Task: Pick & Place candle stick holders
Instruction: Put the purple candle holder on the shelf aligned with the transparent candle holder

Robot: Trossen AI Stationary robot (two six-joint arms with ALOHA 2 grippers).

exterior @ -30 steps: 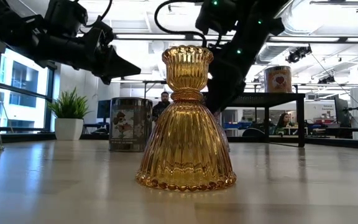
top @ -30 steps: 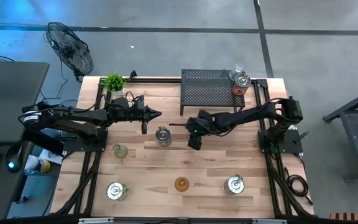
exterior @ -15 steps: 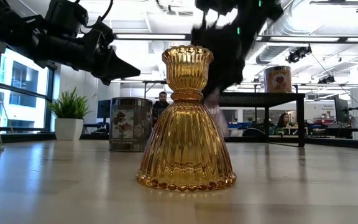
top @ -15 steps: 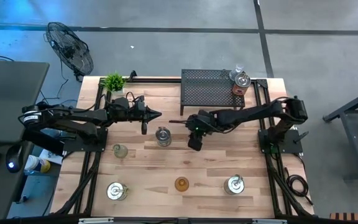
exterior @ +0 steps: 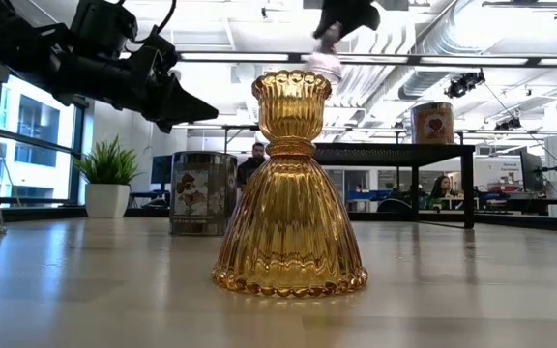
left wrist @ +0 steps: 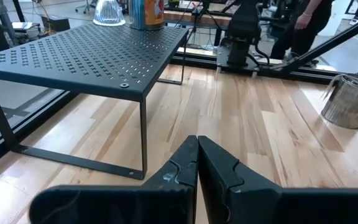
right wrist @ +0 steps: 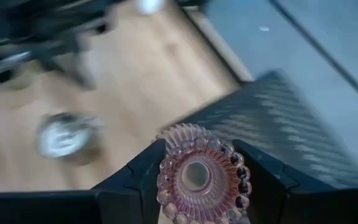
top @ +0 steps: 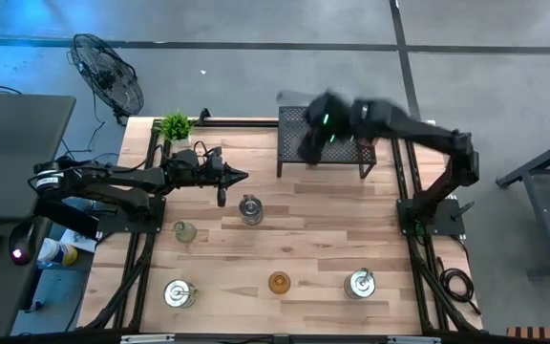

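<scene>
My right gripper (top: 313,141) is over the black mesh rack (top: 294,143) at the far side and is shut on a pink glass holder (right wrist: 199,177). The holder also shows at the top of the low view (exterior: 323,62). My left gripper (top: 242,175) is shut and empty above the table's left middle. An amber glass holder (top: 278,283), a pale green one (top: 185,231) and three silver tins (top: 249,208) (top: 179,293) (top: 360,284) stand on their bases on the table. A clear glass holder (left wrist: 109,11) stands on the rack. My right gripper pinches the pink holder between its two fingers (right wrist: 138,174), one on each opposite side of its round beaded end (right wrist: 166,186), which faces the wrist camera. The holder is lifted clear, high above the rack, and sticks out below the fingers in the low view.
A coloured tin (left wrist: 146,12) stands beside the clear holder on the rack's far right corner. A small potted plant (top: 175,125) stands at the far left. A fan (top: 108,72) is on the floor beyond the table. People show in the room behind.
My right gripper has risen from the table's middle with the pink holder and swung quickly toward the far edge, and now hangs over the rack. The holder has been lifted clear of the table. My left arm has kept still.
</scene>
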